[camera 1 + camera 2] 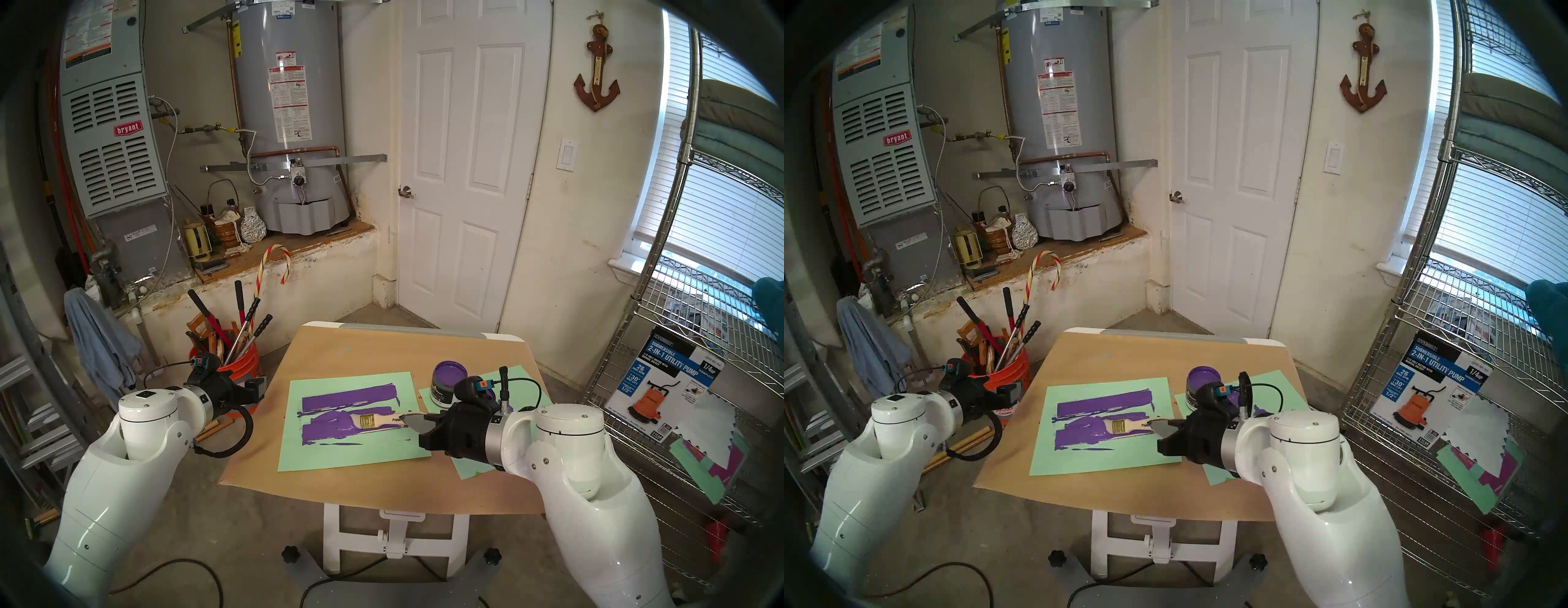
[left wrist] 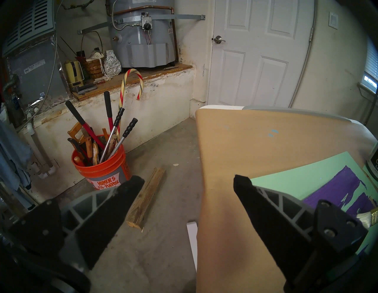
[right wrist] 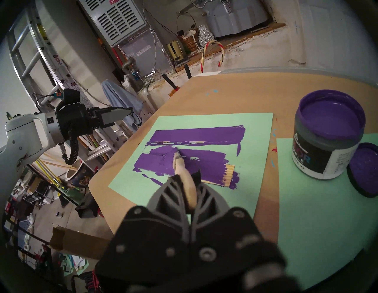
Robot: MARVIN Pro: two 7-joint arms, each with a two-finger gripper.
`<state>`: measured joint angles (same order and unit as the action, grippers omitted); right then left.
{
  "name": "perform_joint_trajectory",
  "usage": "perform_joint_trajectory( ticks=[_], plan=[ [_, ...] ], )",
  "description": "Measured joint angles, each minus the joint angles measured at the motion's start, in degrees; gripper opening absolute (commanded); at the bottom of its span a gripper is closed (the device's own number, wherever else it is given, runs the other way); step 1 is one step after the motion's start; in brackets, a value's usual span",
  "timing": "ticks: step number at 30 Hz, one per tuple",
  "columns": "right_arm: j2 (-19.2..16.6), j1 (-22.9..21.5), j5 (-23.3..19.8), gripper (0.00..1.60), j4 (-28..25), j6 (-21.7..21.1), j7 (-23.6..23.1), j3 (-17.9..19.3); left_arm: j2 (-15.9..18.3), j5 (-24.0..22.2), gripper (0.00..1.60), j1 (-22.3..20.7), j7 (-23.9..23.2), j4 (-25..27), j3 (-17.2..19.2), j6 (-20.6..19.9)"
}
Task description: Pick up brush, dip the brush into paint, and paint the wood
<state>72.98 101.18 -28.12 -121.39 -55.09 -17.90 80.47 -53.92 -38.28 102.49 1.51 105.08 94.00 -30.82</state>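
Left of the paint jar (image 3: 327,135), the right gripper (image 3: 185,180) pinches the brush (image 3: 180,165) handle, bristles on the mostly purple wood strip (image 3: 204,169), while the left gripper (image 2: 189,184), spread wide, hangs beyond the table (image 1: 382,344) edge.

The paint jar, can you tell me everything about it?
The paint jar is small and round, standing upright and open on a green paper sheet at the table's right side. Glossy purple paint fills it nearly to its purple-coated rim. A black-and-white label wraps its side. Its purple-smeared black lid lies beside it.
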Motion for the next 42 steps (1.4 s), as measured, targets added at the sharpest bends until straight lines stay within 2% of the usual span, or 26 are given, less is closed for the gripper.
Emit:
perform_joint_trajectory(
  ticks=[42],
  plan=[
    [-3.8,5.6,-1.4,0.0,-3.7,0.0,-2.5,6.7,0.0,0.0,1.6,0.0,0.0,0.0,0.0,0.0]
  ],
)
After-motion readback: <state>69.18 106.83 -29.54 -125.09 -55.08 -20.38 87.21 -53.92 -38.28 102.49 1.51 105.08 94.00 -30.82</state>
